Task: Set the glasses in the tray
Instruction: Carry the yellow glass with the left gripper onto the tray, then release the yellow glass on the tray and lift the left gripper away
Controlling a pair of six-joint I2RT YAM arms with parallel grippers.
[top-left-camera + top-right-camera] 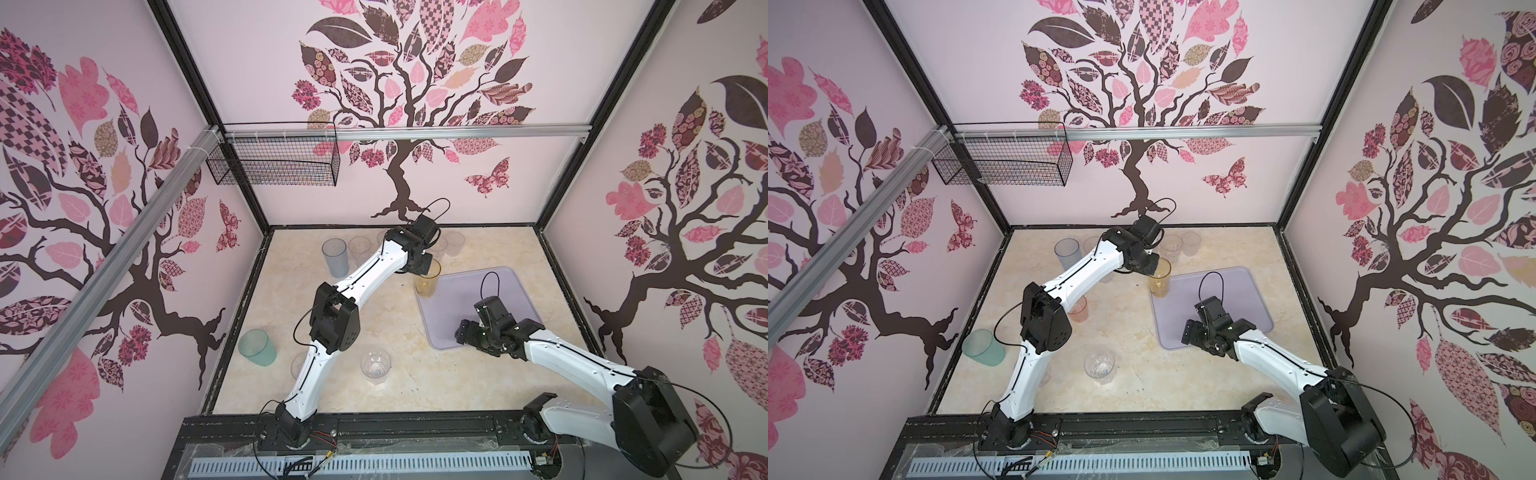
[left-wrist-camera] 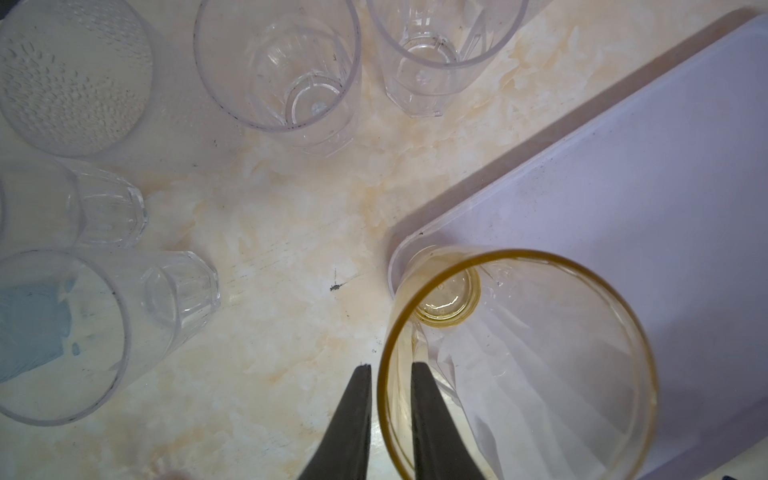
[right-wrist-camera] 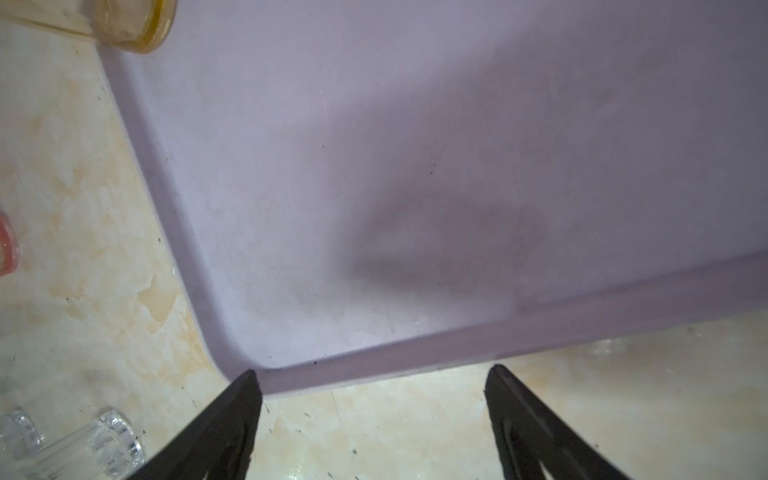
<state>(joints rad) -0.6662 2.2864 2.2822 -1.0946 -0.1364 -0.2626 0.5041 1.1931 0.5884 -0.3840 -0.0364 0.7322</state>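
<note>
The cream, marble-patterned tabletop point(image 1: 374, 299) carries everything, and on it lies the flat pale-lavender plastic tray point(image 1: 490, 291) with rounded corners and a low rim, which I take as my mark. Up on the back wall, well away from the tray and off to its left, hangs a black wire basket point(image 1: 274, 160). A tall blue-grey see-through tumbler point(image 1: 334, 257) stands on the tabletop beyond the tray's far-left corner, and a teal see-through tumbler point(image 1: 257, 347) stands far off from the tray's near-left side. The amber-tinted see-through tumbler point(image 1: 428, 282) stands upright inside the tray, its base tucked into the far-left corner just within the rim. Left of the tray a pink-tinted tumbler point(image 1: 1079, 309) peeks from behind the left arm. A short clear faceted glass point(image 1: 375, 365) stands nearer the front than the tray, to its left, and several more clear glasses point(image 1: 455, 243) cluster on the tabletop behind the tray's far edge. The left gripper point(image 2: 390, 368) straddles the amber tumbler's wall, one finger inside, one outside, slightly parted with a sliver of space on each side. The right gripper point(image 3: 374, 370) hangs over the tray's near-left corner, its fingers spread wide, with nothing between them.
</note>
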